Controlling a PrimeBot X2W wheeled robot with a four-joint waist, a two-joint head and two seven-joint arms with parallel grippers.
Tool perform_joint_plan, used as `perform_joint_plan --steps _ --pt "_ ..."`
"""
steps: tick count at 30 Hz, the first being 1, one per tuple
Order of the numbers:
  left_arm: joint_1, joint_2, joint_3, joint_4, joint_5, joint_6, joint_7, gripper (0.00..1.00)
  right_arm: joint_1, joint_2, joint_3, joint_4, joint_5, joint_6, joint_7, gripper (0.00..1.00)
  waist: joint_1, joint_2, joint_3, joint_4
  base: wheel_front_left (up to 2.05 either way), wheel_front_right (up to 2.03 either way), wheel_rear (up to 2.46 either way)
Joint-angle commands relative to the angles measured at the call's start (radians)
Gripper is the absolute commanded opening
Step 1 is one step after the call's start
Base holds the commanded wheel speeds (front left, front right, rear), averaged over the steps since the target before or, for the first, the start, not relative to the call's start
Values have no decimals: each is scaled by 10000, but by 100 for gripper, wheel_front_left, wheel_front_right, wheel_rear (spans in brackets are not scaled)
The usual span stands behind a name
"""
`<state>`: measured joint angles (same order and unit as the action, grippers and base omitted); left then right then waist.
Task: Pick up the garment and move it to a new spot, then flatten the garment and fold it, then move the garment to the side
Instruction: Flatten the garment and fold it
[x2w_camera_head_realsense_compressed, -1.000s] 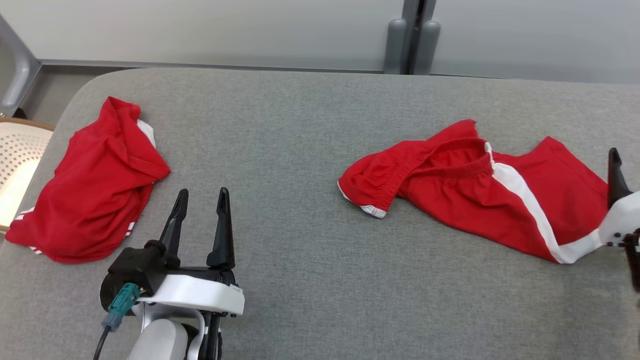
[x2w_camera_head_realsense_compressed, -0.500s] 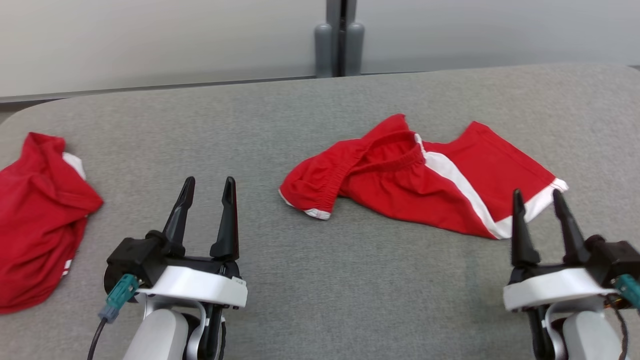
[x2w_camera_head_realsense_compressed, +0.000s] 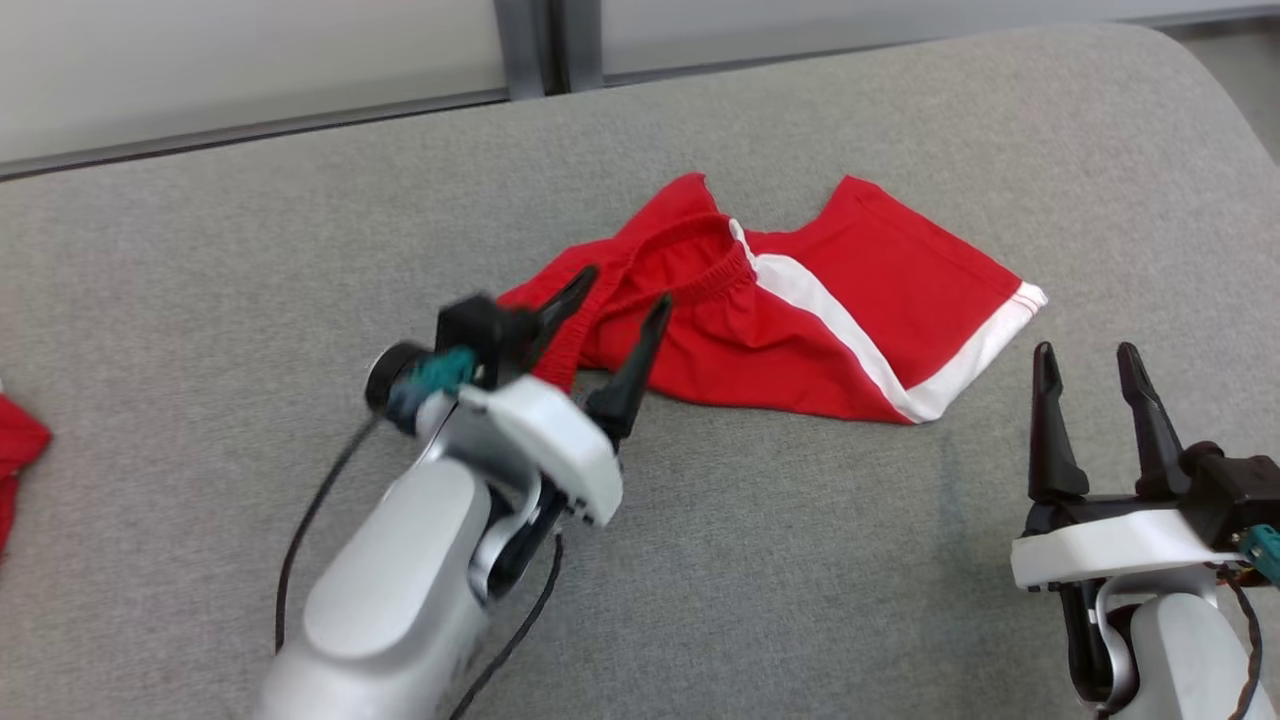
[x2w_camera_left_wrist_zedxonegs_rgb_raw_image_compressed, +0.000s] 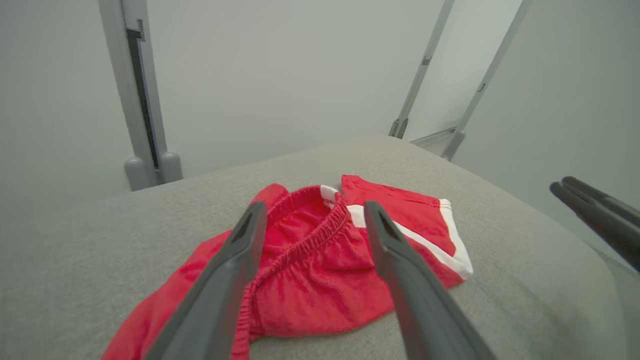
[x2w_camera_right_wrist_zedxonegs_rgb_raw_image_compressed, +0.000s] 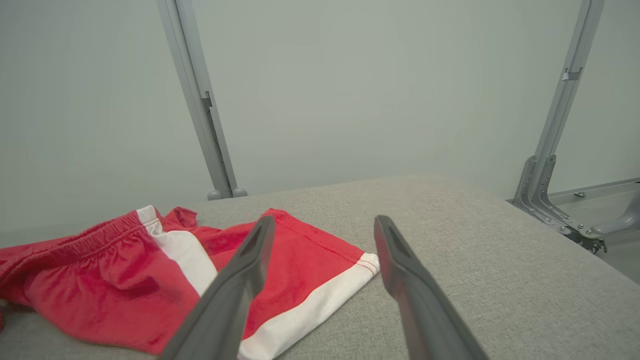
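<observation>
Left tool (x2w_camera_head_realsense_compressed: 628, 285) agape over crumpled red garment (x2w_camera_head_realsense_compressed: 860, 265), elastic-gathered edge.

Grey fabric-covered counter (x2w_camera_head_realsense_compressed: 800, 560) carrying two cloths. Red garment (x2w_camera_head_realsense_compressed: 880, 270) with white side stripe and gathered elastic band lying crumpled near middle, toward far edge, one part spreading flat to right. Edge of second red cloth (x2w_camera_head_realsense_compressed: 12, 450) lying at far left, well apart.

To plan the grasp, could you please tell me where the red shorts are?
In the head view, the red shorts lie crumpled mid-table on the grey surface, their waistband end at the open jaws of the left gripper.
</observation>
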<state>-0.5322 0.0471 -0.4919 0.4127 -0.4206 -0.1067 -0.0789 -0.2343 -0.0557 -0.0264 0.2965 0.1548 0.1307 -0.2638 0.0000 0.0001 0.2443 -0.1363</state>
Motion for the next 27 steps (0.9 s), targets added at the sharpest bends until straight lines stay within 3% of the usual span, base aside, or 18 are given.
perform_joint_plan --steps 1,6,8,11,17,27 --pt "-404 61 -159 91 -543 -71 414 100 -159 1 15 -20 -78 0 -11 100 0 -1 266 -249 0 0 0" --pt "-2231 66 -875 657 -2785 -174 3318 100 -369 30 312 66 -31 0 -11 100 0 -1 563 -657 0 0 0" --pt "-3273 48 -863 1183 -3701 138 4980 100 -516 34 389 114 88 -1 -11 100 0 -1 622 -902 0 0 0" --pt "-4081 108 -899 1779 -3913 471 6212 100 -653 45 584 172 158 0 -11 100 0 -1 666 -1115 0 0 0" --pt "-4893 261 -1214 2573 -3616 699 7184 100 -831 45 901 256 294 0 -12 100 0 -1 713 -1428 0 0 0" --pt "-5338 143 -956 3505 -4456 919 7949 100 -863 43 1136 227 731 -1 -12 100 0 -1 932 -1925 0 0 0"
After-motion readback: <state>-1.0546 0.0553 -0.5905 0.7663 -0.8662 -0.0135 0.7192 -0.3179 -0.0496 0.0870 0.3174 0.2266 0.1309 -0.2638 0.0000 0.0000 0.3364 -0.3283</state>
